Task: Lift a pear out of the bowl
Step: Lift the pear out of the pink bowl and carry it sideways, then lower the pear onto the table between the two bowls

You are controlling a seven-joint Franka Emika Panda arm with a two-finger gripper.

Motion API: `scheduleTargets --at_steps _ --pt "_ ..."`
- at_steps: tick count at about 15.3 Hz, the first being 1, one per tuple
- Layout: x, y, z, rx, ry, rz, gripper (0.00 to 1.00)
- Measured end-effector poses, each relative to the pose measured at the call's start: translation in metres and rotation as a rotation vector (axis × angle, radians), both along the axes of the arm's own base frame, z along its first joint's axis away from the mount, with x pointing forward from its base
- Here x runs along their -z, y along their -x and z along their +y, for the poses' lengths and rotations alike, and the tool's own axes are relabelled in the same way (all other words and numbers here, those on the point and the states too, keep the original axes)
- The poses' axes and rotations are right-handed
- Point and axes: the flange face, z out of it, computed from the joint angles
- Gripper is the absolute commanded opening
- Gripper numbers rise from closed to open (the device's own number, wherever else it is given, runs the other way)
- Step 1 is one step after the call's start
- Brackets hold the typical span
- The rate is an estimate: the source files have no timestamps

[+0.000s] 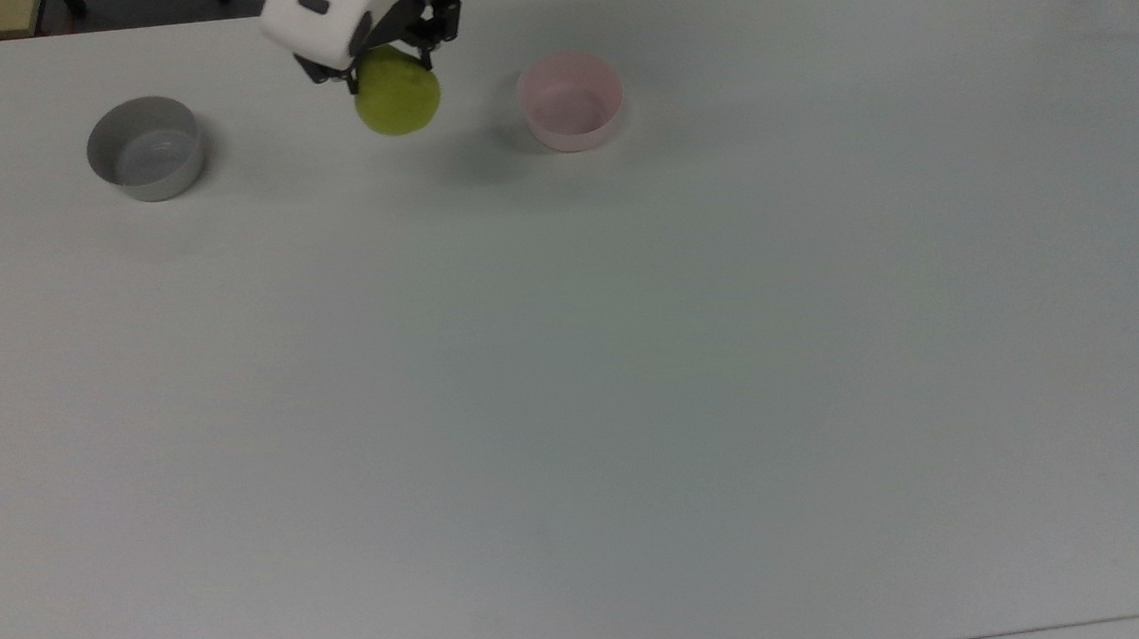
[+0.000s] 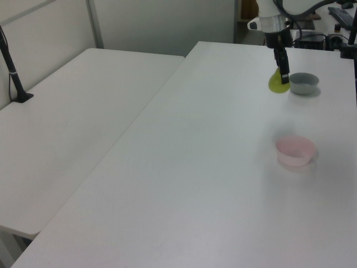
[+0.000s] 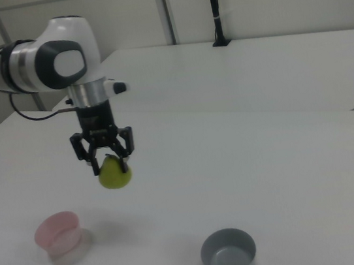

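Note:
My gripper is shut on the yellow-green pear and holds it in the air above the white table. In the top view the pear hangs between the two bowls, left of the pale pink bowl. That pink bowl stands empty on the table. In the right view the pear is well above the tabletop, to the upper right of the pink bowl. Its top shows between the fingers.
A grey bowl of like size stands empty at the top view's left. The white table spreads wide toward the top view's bottom. A second white table adjoins it in the left view.

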Motion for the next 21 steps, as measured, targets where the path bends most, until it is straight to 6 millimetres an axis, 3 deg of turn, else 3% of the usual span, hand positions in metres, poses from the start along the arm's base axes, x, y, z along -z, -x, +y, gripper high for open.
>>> scheduleTargets --at_steps 2,4,6,9,12,14,16,17,21 --pt "0.000 -0.006 -0.016 0.012 -0.001 -0.002 0.40" --pt "0.006 -0.011 -0.020 0.014 0.000 0.007 0.40" --pt "0.025 -0.017 -0.019 0.012 0.003 0.034 0.40" --pt "0.075 -0.036 -0.018 0.005 0.013 0.063 0.40" --pt "0.109 -0.046 -0.018 0.000 0.020 0.085 0.42" --pt "0.128 -0.051 -0.018 -0.002 0.024 0.093 0.54" --pt "0.135 -0.052 -0.018 -0.003 0.026 0.096 0.80" --pt "0.137 -0.052 -0.018 -0.003 0.026 0.098 0.98" --pt "0.136 -0.053 -0.019 0.000 0.026 0.097 1.00"
